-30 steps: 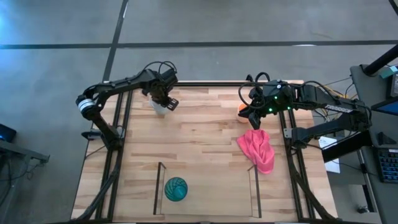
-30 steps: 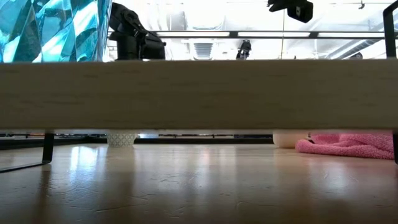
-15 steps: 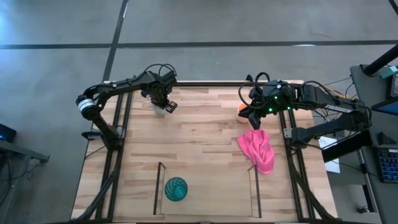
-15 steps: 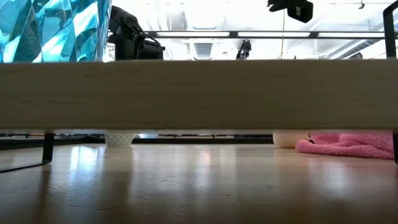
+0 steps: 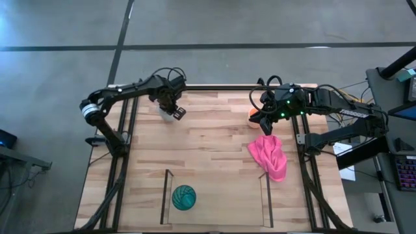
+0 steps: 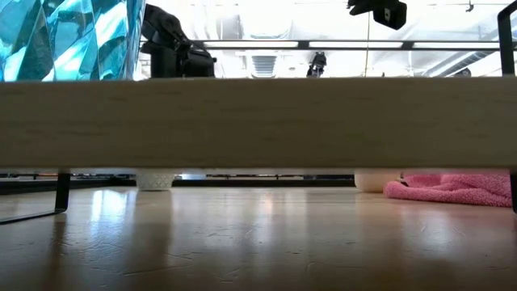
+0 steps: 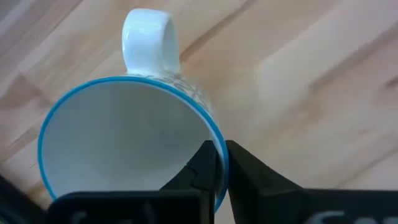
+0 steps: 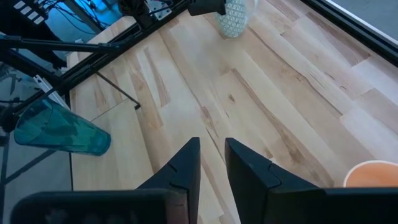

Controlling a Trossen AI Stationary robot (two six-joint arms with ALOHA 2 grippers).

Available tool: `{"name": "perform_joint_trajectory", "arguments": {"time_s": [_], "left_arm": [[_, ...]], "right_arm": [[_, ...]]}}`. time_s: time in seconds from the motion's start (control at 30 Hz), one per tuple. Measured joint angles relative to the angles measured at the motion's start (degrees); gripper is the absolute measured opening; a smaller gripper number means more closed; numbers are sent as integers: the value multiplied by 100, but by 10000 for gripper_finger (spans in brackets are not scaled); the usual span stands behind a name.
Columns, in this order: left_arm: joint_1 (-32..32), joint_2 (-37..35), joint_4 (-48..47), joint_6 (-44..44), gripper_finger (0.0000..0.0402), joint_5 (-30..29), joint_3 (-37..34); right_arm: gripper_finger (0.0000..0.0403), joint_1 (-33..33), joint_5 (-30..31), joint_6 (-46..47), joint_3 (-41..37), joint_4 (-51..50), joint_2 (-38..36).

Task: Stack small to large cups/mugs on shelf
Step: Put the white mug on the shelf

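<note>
A white mug with a blue rim stands at the table's far left; its base shows in the low view. My left gripper is shut on its rim. The orange mug stands at the far right, just left of my right gripper, which is open by a narrow gap and empty. The teal ribbed tumbler stands in the left part of the shelf bay, between its two dark side panels. My left gripper holds the white mug by its rim, on the side about a quarter turn from the handle. One finger is inside the mug and one outside. The fingers come from above, pointing down. The mug stands upright with its base on the table.
A pink cloth lies crumpled near the table's right edge, just beyond the shelf's right panel. Black frame rails run along both sides of the table. Bare wood lies between the mugs and the shelf.
My left gripper has shifted slightly at the white mug, which still stands on the table. My right arm has kept still.
</note>
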Motion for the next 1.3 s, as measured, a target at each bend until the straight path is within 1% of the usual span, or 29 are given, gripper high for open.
{"name": "perform_joint_trajectory", "arguments": {"time_s": [0.1, 0.3, 0.47, 0.7, 0.93, 1.07, 1.2, 1.3], "left_arm": [[-172, -1, 24, -6, 3, 80, 145], [-606, -15, 12, -155, 2, 26, 510], [-1061, -22, 26, -173, 2, 23, 879], [-1712, -22, 65, -174, 2, 5, 1441], [-2341, -22, 71, -187, 2, -11, 1858], [-2688, -20, 258, -450, 2, -34, 1964], [-3046, -15, 684, -480, 2, -32, 2003], [-3264, -14, 926, -828, 3, -24, 2003]], "right_arm": [[72, 0, 0, 0, 0, 2, 0], [73, 2, -2, 0, 0, 4, 0], [68, 1, -2, 0, 0, 4, 0], [73, 0, -2, 0, 0, 4, 0], [72, 2, -2, 0, 0, 7, 0], [69, 1, -2, 0, 0, 7, 0], [71, 2, 0, 0, 0, 6, 0], [74, 2, 0, -2, 0, 4, 0]]}}
